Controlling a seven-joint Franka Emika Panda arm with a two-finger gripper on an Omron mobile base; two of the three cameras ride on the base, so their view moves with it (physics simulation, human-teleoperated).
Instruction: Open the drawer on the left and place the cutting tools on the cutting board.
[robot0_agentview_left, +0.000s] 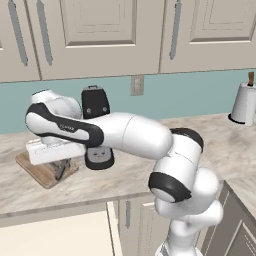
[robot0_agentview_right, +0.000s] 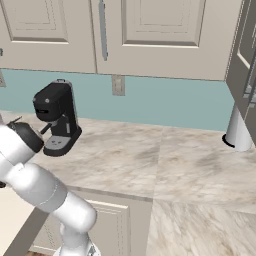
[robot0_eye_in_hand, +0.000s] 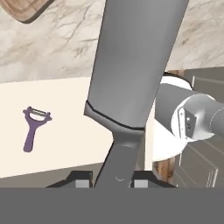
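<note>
My gripper (robot0_eye_in_hand: 114, 178) is shut on the knife (robot0_eye_in_hand: 135, 61), whose dark grey blade runs up the middle of the hand view. In the left base view the gripper (robot0_agentview_left: 60, 167) hangs high above the open drawer, in front of the cutting board (robot0_agentview_left: 41, 175), a light-brown wooden board on the counter left of the coffee machine. One corner of the cutting board (robot0_eye_in_hand: 27, 11) shows at the hand view's top left. The drawer (robot0_agentview_left: 55, 235) stands open below the counter edge, pale cream inside. The purple peeler (robot0_eye_in_hand: 34, 127) lies flat on the drawer's floor (robot0_eye_in_hand: 65, 135).
A black coffee machine (robot0_agentview_left: 96, 127) stands right beside the board, close to the arm's wrist. A white paper-towel roll (robot0_agentview_left: 245, 102) sits at the counter's far right. Wall cabinets hang above, and cabinet doors (robot0_agentview_left: 132, 220) lie below the counter.
</note>
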